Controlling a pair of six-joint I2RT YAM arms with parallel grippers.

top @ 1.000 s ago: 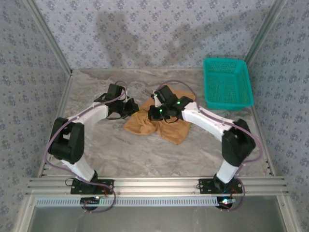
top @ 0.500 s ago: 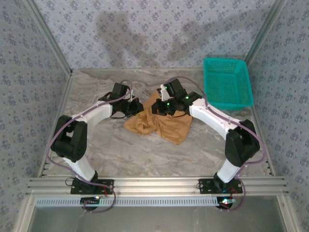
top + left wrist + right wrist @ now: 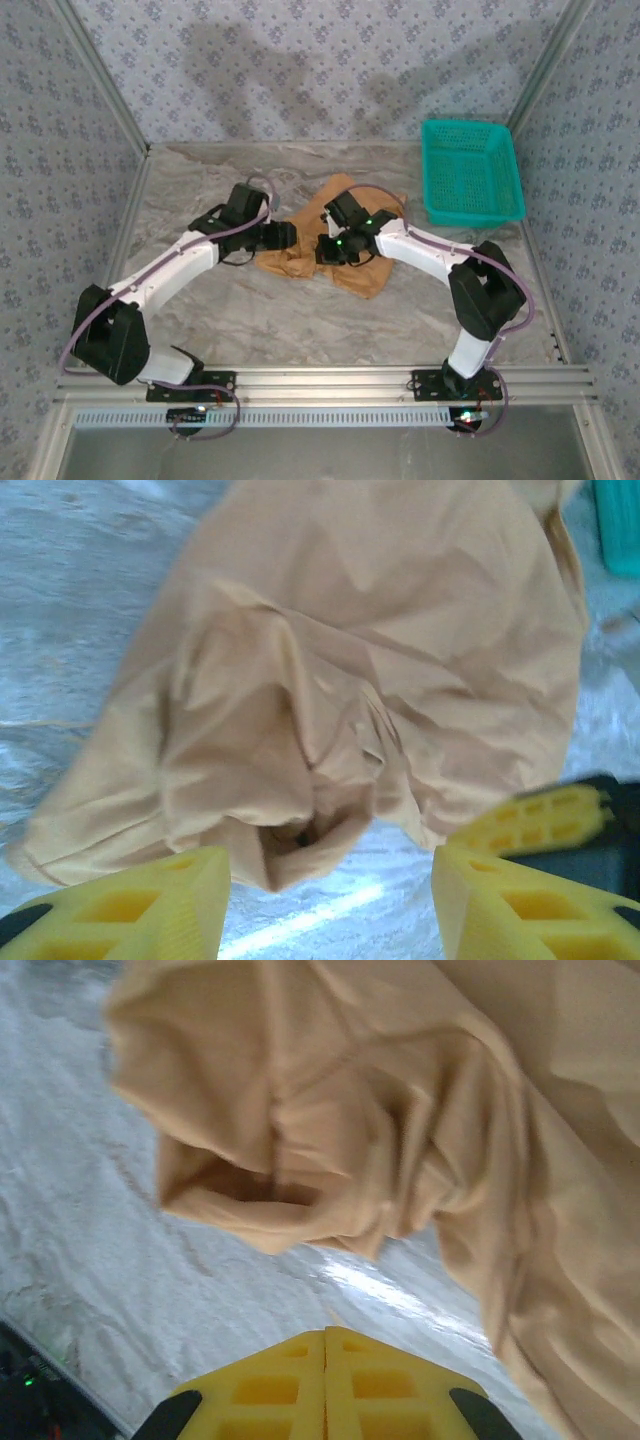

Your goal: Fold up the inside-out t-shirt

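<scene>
My left gripper [image 3: 325, 895] has its yellow fingers [image 3: 150, 905] spread apart with nothing between them, just short of the crumpled near edge of the t-shirt [image 3: 380, 660]. My right gripper [image 3: 325, 1360] has its fingers pressed together, gripping no cloth, with a rumpled fold of the t-shirt [image 3: 400, 1110] just ahead over the table [image 3: 150, 1260].

From above, the left gripper [image 3: 285, 236] sits at the shirt's left edge and the right gripper [image 3: 325, 250] hangs over its middle, the two close together. The tan t-shirt [image 3: 365, 275] lies bunched mid-table on the marble surface [image 3: 300, 320]. A teal basket [image 3: 470, 170] stands apart at the far right.
</scene>
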